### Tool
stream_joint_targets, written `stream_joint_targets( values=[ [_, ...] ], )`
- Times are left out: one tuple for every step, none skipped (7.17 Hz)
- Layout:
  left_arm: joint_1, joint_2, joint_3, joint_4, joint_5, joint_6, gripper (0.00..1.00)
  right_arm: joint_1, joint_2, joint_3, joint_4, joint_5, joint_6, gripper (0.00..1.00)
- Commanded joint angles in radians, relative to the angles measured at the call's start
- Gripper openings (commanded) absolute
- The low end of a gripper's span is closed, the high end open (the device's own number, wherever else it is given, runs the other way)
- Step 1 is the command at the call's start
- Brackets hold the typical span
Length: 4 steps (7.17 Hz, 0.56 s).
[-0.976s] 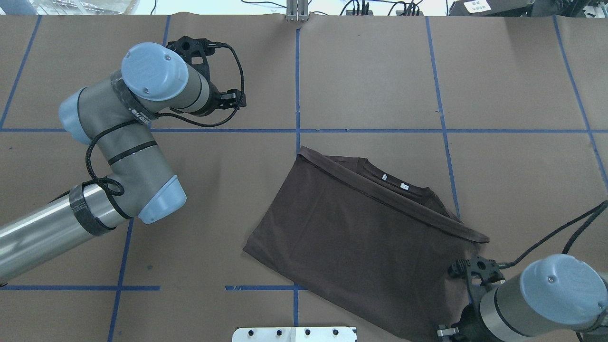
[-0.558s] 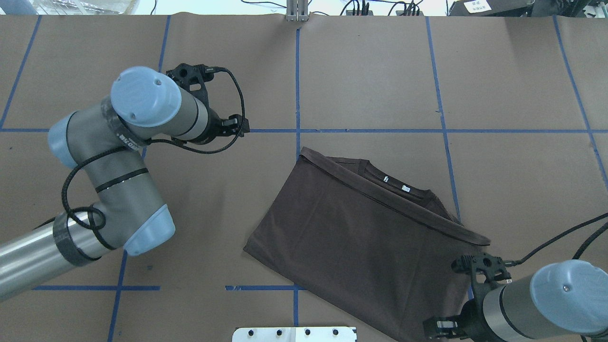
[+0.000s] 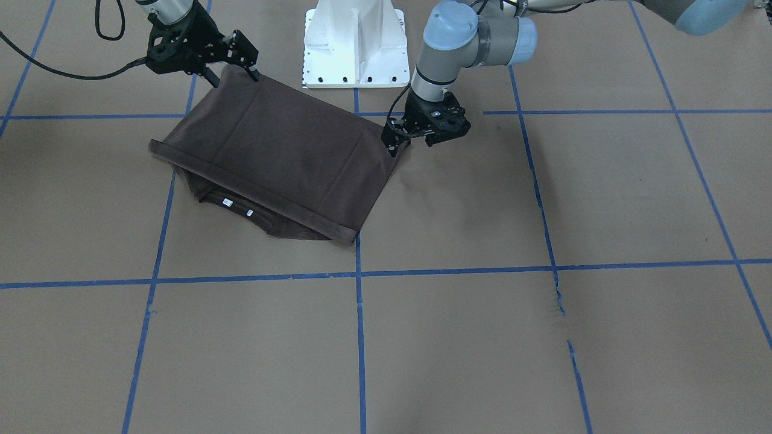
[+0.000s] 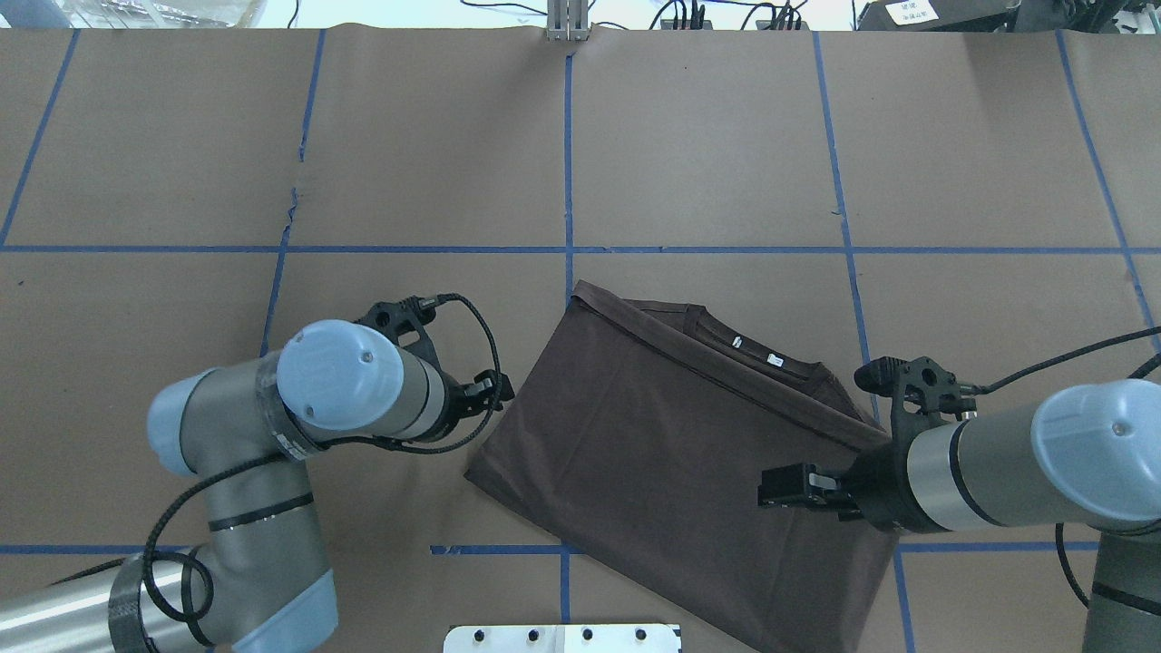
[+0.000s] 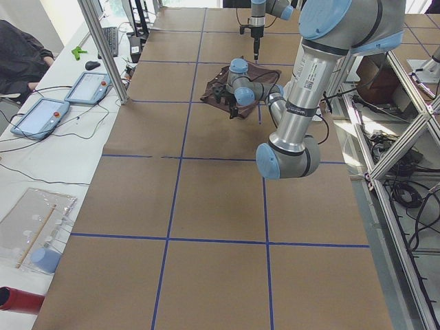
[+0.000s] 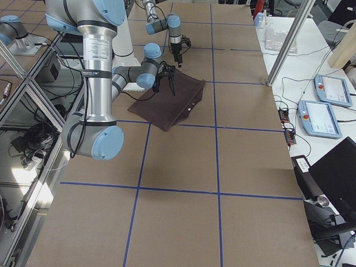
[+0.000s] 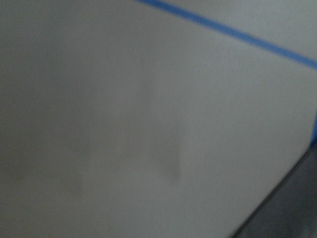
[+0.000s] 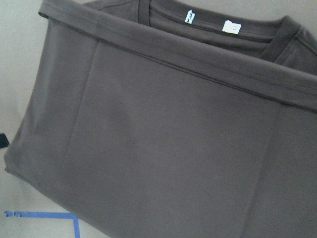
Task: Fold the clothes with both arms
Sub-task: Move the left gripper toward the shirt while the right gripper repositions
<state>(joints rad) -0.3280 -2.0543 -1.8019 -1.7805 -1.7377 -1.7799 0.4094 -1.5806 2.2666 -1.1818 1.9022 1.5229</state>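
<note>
One fold appears done: the T-shirt (image 4: 671, 435) lies doubled, hem just short of the collar (image 4: 753, 355), skewed on the table (image 4: 726, 136) near the white pedestal (image 3: 356, 48). Further folds remain, in my judgement. Right gripper (image 3: 233, 72): spread, grasping nothing, over the shirt's edge. Left gripper (image 3: 411, 137): at the opposite corner, open.

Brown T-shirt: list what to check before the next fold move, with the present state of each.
1. Dark brown short-sleeved T-shirt lies flat, folded once, on the brown paper table cover: ok.
2. Right pincer is over the shirt, toward its robot-side corner, fingers apart: ok.
3. Left pincer is beside the shirt's left corner: ok. Whether it is open or shut: open.
4. Either pincer has a grip on the cloth: no.
5. Left wrist view is usable: not ok, it is blurred.
6. Small white neck labels show at the collar, uncovered: ok.
</note>
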Motion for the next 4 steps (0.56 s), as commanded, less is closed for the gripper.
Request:
stream_joint_targets(
  values=[
    [0.041, -0.006, 0.018, 0.0, 0.012, -0.049, 0.88, 0.028, 0.028, -0.002, -0.001, -0.005, 0.0, 1.0],
    [0.041, -0.01, 0.021, -0.002, 0.012, -0.049, 0.76, 0.029, 0.034, -0.005, 0.001, -0.005, 0.0, 1.0],
    [0.041, -0.023, 0.022, -0.001, 0.012, -0.049, 0.4, 0.038, 0.034, -0.005, 0.001, -0.003, -0.001, 1.0],
    [0.041, -0.021, 0.024, 0.0, 0.012, -0.047, 0.09, 0.04, 0.036, -0.007, 0.001, -0.002, -0.01, 1.0]
  ],
)
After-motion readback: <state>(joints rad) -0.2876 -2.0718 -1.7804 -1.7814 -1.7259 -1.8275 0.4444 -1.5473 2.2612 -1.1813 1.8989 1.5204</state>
